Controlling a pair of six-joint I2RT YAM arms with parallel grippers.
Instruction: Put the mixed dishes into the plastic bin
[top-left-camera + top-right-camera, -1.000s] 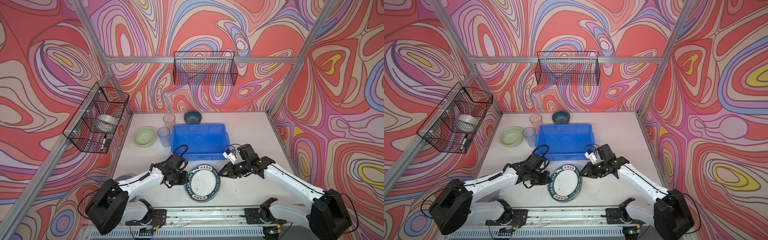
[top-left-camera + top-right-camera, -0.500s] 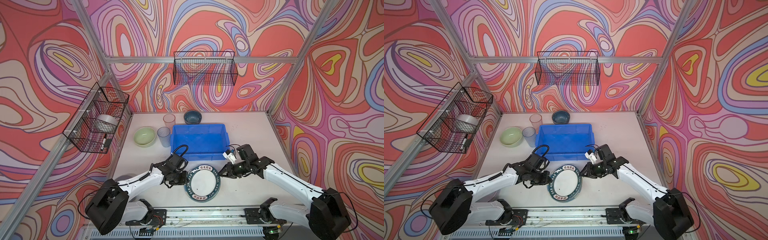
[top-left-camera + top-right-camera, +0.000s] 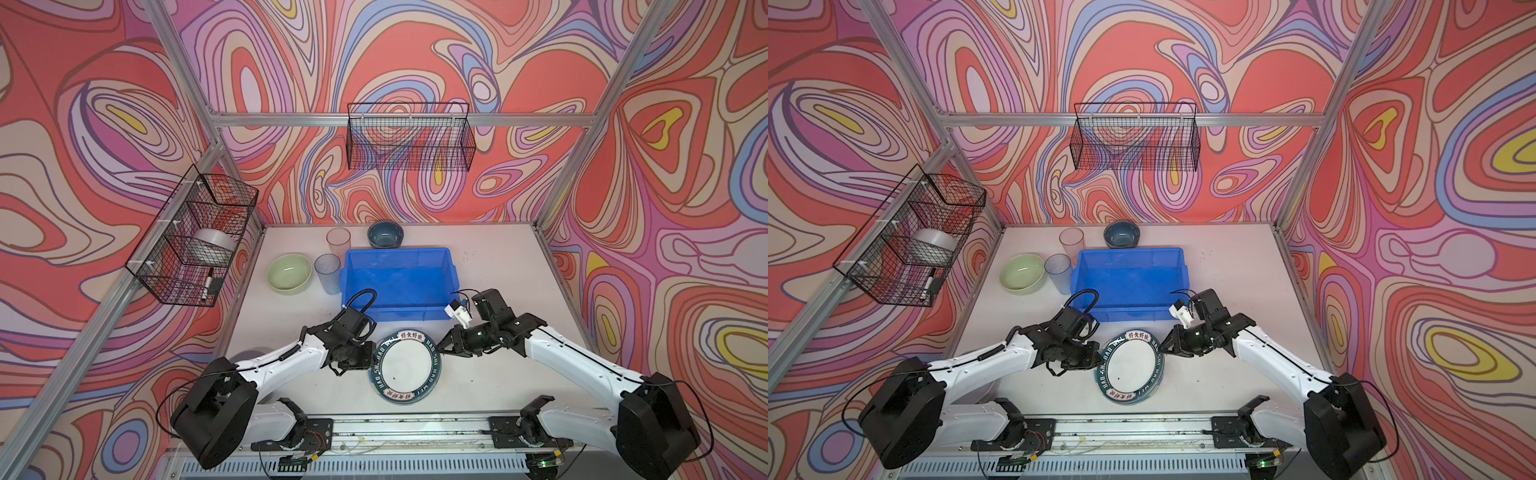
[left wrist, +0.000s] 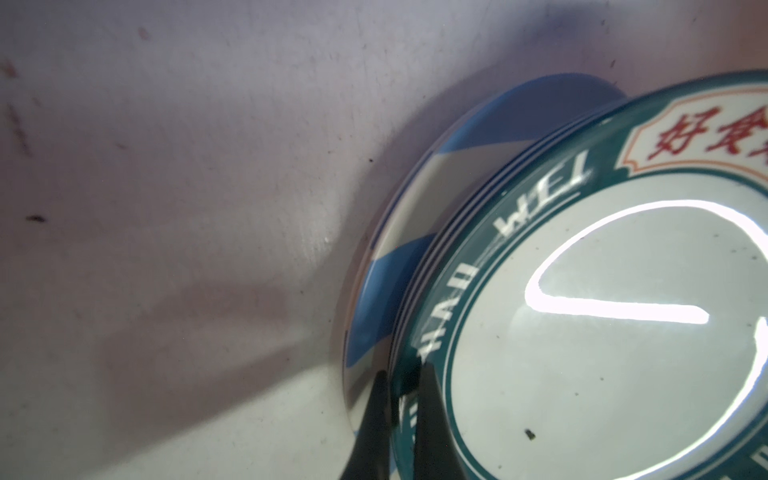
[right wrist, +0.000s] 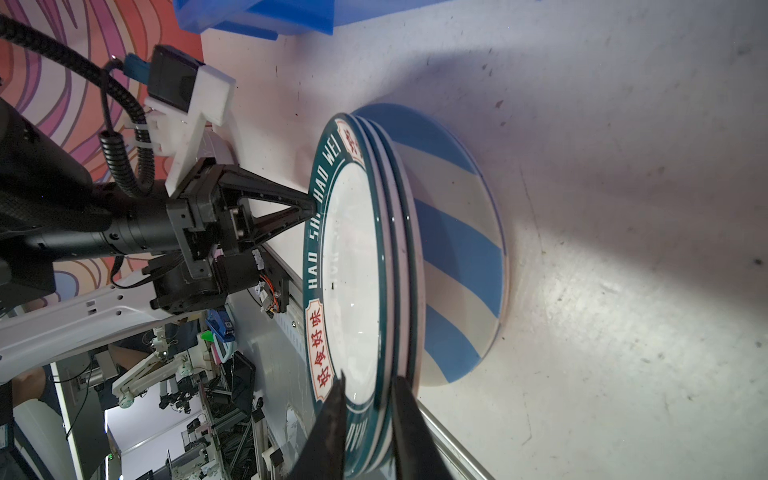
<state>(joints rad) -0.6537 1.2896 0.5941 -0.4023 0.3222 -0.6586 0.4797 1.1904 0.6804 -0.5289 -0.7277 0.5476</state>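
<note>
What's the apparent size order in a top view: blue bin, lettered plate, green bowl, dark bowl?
1. blue bin
2. lettered plate
3. green bowl
4. dark bowl; it sits farther back, so 3 versus 4 is unsure.

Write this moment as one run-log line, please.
left hand: shut on green-rimmed plates | right hand: part open around opposite rim | stack: rests on striped plate, on table | blue bin: no dishes inside

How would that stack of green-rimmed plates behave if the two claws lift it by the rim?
Probably stiff but slippery: the green-rimmed plates look glossy, with glare on the top one, so thin fingertips could slide. Several rims are stacked, so lower plates may shift. The blue-striped plate underneath sits outside the pinch of the right gripper, so it likely won't lift.
</note>
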